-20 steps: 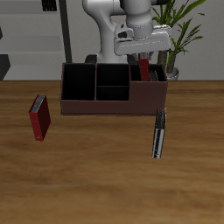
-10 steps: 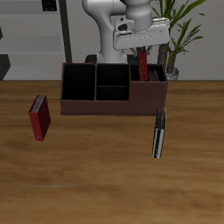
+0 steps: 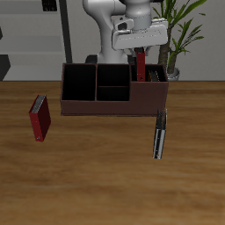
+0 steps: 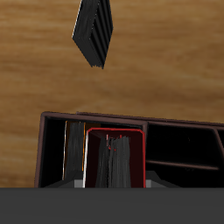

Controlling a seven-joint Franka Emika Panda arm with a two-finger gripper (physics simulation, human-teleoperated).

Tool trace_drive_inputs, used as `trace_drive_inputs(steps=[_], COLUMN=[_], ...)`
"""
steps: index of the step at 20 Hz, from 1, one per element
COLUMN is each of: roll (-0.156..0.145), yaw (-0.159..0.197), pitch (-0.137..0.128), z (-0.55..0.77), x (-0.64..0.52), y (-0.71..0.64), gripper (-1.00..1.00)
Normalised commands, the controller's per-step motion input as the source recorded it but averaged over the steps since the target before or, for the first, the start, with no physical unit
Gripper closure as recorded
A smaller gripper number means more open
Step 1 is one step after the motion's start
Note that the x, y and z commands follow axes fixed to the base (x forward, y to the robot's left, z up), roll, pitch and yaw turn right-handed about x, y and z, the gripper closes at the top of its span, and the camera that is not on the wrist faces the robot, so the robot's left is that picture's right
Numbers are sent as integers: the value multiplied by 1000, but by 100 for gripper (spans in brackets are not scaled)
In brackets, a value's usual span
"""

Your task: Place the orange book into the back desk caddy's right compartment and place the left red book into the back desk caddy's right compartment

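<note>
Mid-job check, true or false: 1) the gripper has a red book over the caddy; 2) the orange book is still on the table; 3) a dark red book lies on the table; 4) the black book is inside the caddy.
1) True: the gripper holds the left red book above the back desk caddy.
2) False: the orange book stands inside the caddy.
3) True: the dark red book lies there.
4) False: the black book lies on the table.

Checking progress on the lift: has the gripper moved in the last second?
Yes. The gripper, shut on the left red book, has risen away from the back desk caddy.
</note>
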Motion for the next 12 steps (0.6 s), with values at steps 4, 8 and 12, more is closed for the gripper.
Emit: trace_drive_inputs(steps=[4, 8, 12], roll=[2, 30, 28], yaw=[8, -19, -29], pitch=[26, 121, 93], z=[-173, -338, -162], x=[64, 54, 50], y=[-51, 9, -14], gripper=[100, 100, 100])
